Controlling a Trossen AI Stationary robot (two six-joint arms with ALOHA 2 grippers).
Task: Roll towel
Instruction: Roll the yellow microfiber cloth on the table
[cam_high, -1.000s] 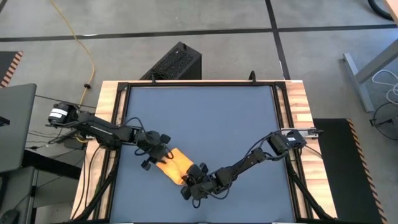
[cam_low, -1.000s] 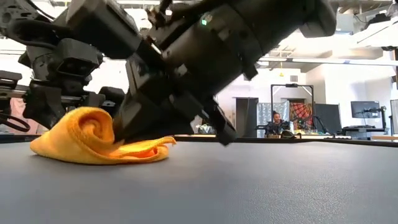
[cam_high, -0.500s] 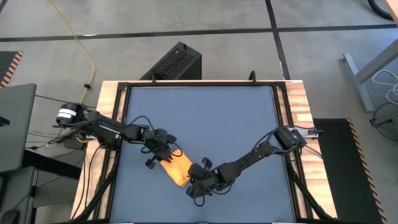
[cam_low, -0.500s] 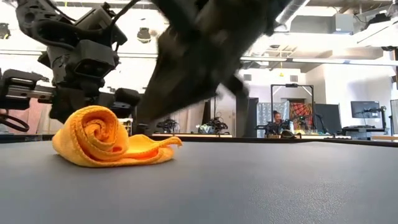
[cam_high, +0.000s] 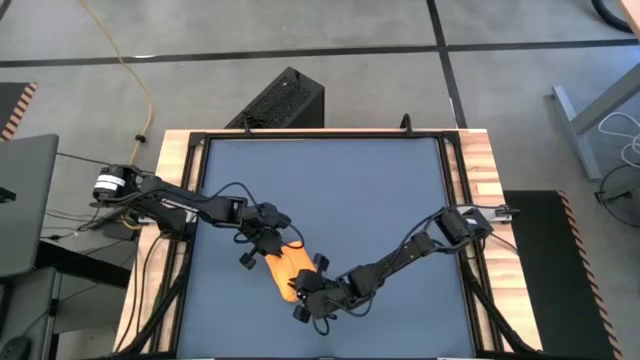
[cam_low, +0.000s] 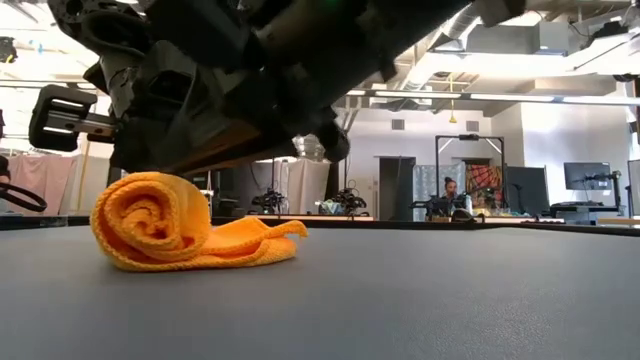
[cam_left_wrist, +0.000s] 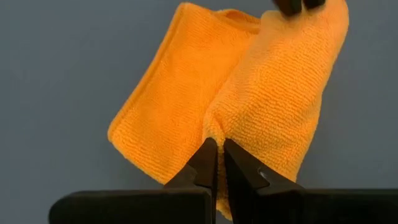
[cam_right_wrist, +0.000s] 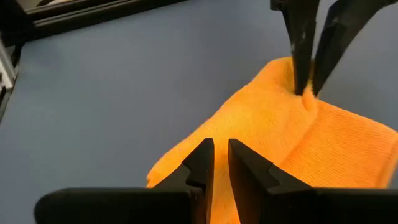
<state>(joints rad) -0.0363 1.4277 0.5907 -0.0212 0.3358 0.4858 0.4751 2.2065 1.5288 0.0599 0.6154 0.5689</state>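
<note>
The rolling looks well under way; the right tool (cam_high: 303, 297) sits at the near end of the towel (cam_high: 287, 268), its fingers (cam_right_wrist: 203, 160) narrowed to a slit over the cloth, whether pinching a fold I cannot tell; the towel lies near the front of the bench (cam_high: 330, 190), left of centre, one side curled into a spiral and a flat flap left beside it; at its far end the left tool (cam_high: 272, 240) presses nearly shut fingers (cam_left_wrist: 206, 163) into the roll; next, both ends should probably turn together over the flap, evenly, so the coil stays tight.
</note>
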